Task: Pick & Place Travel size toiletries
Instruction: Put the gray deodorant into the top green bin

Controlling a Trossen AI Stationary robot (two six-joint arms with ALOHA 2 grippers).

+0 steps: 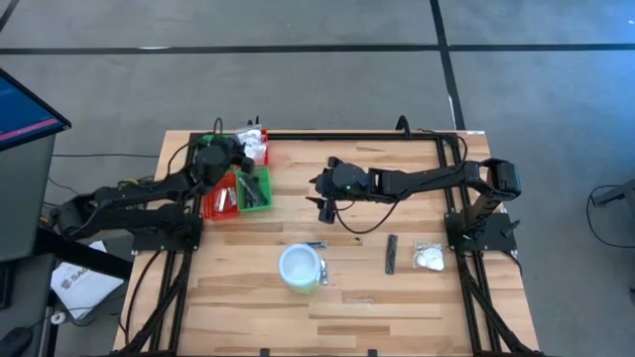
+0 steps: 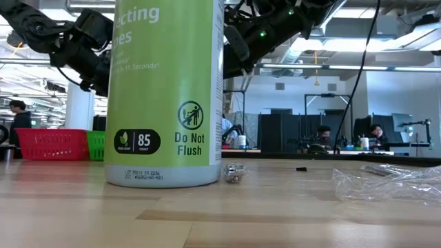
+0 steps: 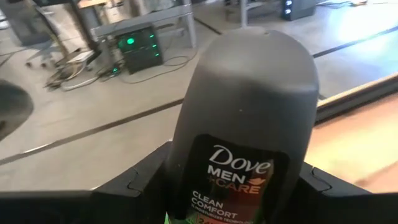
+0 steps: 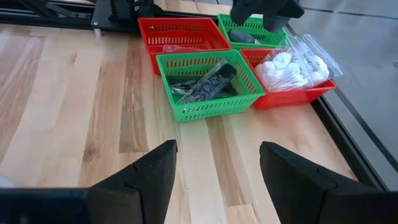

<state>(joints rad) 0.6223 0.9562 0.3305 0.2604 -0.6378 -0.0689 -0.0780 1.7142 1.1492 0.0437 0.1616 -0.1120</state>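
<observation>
table [image 1: 248,297] mid-frame | trays [image 1: 241,188] upper left | left gripper [image 1: 215,157] over trays, clamped on deodorant [image 3: 242,124]: rigid, slick, light, grip mid-body | right gripper [image 1: 324,188] centre, spread, empty | stick [image 1: 392,254], packet [image 1: 430,258] lower right

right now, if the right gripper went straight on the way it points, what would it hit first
Probably the near green basket holding dark packets. The right gripper has open, empty fingers aimed across bare table at it; nothing lies between, though depth is hard to judge.
</observation>
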